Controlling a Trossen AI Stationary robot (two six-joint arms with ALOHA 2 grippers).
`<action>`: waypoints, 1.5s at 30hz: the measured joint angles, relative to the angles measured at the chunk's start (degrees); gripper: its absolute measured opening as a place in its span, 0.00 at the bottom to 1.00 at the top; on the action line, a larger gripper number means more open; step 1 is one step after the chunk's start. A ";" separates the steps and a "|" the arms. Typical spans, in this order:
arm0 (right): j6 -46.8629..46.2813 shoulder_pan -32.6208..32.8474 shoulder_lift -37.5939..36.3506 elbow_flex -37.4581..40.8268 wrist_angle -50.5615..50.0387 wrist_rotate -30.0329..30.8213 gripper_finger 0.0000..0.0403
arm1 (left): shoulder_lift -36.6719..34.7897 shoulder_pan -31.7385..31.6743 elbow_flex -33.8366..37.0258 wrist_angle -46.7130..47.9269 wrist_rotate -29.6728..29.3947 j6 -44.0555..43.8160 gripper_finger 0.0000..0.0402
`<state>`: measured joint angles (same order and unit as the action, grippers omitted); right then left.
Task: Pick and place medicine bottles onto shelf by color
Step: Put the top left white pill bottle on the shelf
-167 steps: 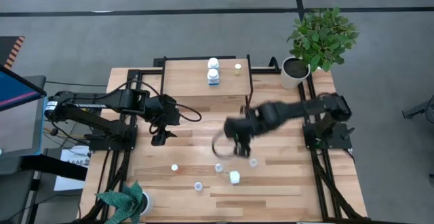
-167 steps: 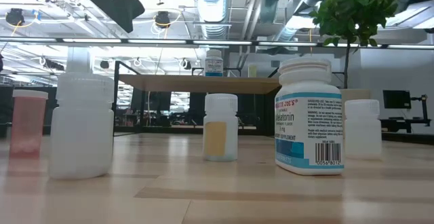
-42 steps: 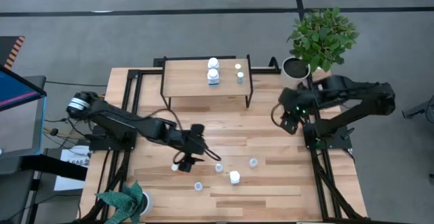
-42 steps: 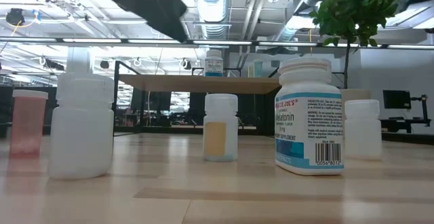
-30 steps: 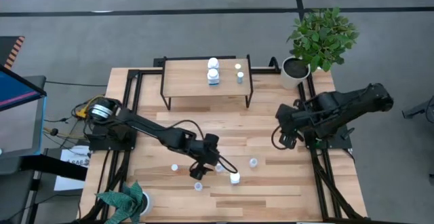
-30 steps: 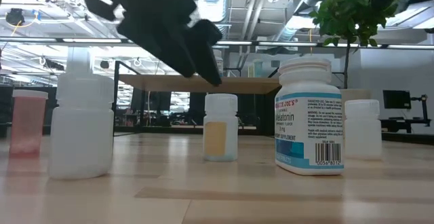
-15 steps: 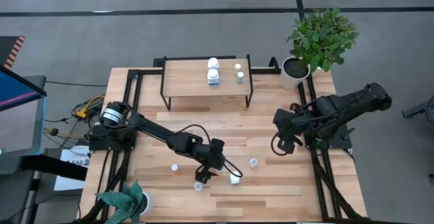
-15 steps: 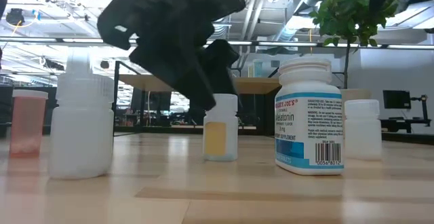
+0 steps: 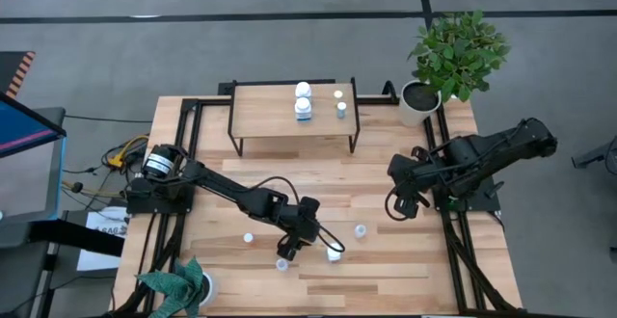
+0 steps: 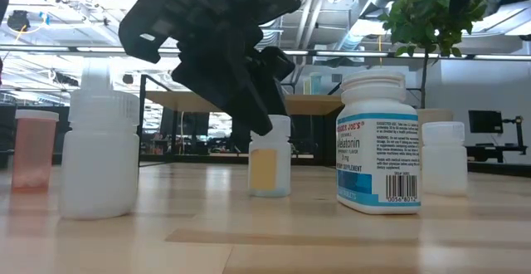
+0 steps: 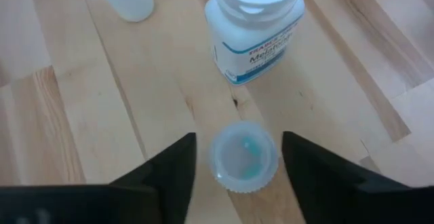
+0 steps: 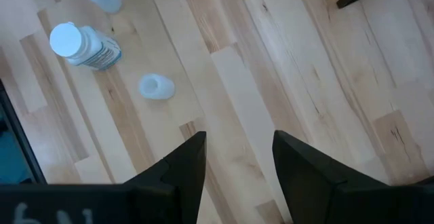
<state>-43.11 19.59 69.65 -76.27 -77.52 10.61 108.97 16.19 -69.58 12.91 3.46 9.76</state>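
The left claw reaches low over the near-middle of the table, its fingers spread on either side of a small bottle but not touching it. Just right of it stands a larger blue-labelled bottle, then another small one. Four bottles sit on the shelf at the far side. The right claw hangs spread and empty near the right edge.

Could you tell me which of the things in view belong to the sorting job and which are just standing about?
Job: medicine bottles, shelf, left hand open around a small bottle, right hand.
Just about: potted plant, leafy plant.
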 joint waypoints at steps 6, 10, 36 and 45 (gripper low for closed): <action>0.02 0.00 0.00 0.00 0.04 0.00 0.47 | -0.05 -0.15 -0.87 1.25 -2.23 -1.67 0.27; 0.02 0.00 0.00 0.00 0.06 0.00 0.47 | -1.80 -0.56 -5.94 10.85 -2.75 -2.15 0.26; 0.04 -0.02 0.00 0.00 0.70 3.08 0.47 | -32.98 -32.87 -15.40 40.45 -7.69 12.15 0.28; 0.07 -0.02 0.00 0.00 0.94 3.08 0.47 | -25.20 -54.46 -15.40 36.73 3.66 9.81 0.29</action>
<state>-43.05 19.57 69.65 -76.27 -76.58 13.69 83.76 -38.27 -84.98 49.64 7.12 19.57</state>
